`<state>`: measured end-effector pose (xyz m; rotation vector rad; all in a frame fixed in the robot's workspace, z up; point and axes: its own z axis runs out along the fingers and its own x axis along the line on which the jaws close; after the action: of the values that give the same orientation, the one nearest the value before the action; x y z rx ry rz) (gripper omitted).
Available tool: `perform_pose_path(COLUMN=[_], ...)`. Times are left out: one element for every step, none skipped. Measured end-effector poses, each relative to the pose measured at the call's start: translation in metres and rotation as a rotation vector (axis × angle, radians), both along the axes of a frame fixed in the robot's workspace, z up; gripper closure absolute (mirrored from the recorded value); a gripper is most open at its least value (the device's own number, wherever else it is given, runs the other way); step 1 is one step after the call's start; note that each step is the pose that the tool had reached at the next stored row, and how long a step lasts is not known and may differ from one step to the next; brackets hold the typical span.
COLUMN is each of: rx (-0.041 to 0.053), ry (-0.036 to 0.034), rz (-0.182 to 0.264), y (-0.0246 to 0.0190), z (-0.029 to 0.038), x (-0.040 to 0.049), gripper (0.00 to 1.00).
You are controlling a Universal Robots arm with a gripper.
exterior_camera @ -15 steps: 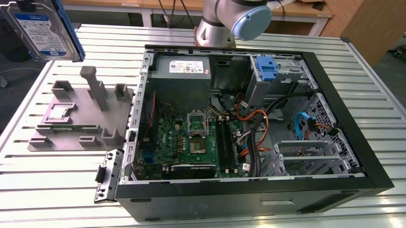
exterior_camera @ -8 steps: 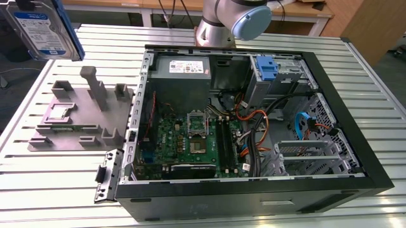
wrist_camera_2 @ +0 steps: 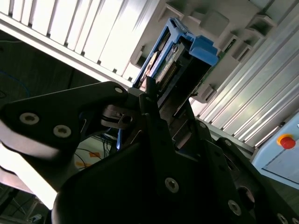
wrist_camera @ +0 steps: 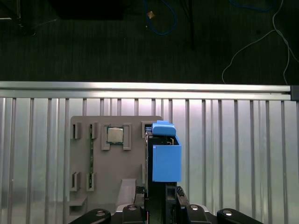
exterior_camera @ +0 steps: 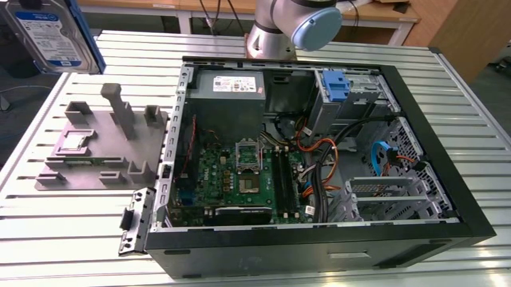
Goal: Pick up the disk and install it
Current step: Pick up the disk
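The gripper (wrist_camera: 159, 192) is pinching the disk (wrist_camera: 166, 161) upright above the grey fixture plate (wrist_camera: 112, 163). In the exterior view it is hanging at ten o'clock from the computer case (exterior_camera: 279, 258)

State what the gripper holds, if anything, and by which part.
The flat silver hard drive in a blue plastic carrier frame; the gripper clamps its end opposite the blue tab.

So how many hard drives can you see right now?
1. The disk is clamped in the gripper, raised at the exterior view's upper left, near the grey fixture plate. More could be hidden in the drive bays of the computer case.
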<state>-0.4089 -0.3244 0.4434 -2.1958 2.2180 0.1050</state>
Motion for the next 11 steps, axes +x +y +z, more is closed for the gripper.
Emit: perform_pose_path(rx=[0.0,0.0,0.0,0.0,0.0,0.0,0.0,0.0,0.0,0.0,0.0], ry=[0.0,0.0001,0.0,0.0,0.0,0.0,0.0,0.0,-0.0001,0.0,0.0], rz=[0.0,0.0,0.0,0.0,0.0,0.0,0.0,0.0,0.0,0.0,0.0], y=[0.0,0.0,0.0,0.0,0.0,0.0,0.0,0.0,0.0,0.0,0.0001], z=[0.0004,0.0008,0.0011,0.0015,0.0019,0.0023,0.0027,0.003,0.0033,0.0036,0.0039], x=[0.0,0.0,0.0,0.0,0.0,0.0,0.0,0.0,0.0,0.0,0.0], gripper=[0.65,0.65,0.65,0.65,0.65,0.65,0.65,0.65,0.65,0.65,0.65])
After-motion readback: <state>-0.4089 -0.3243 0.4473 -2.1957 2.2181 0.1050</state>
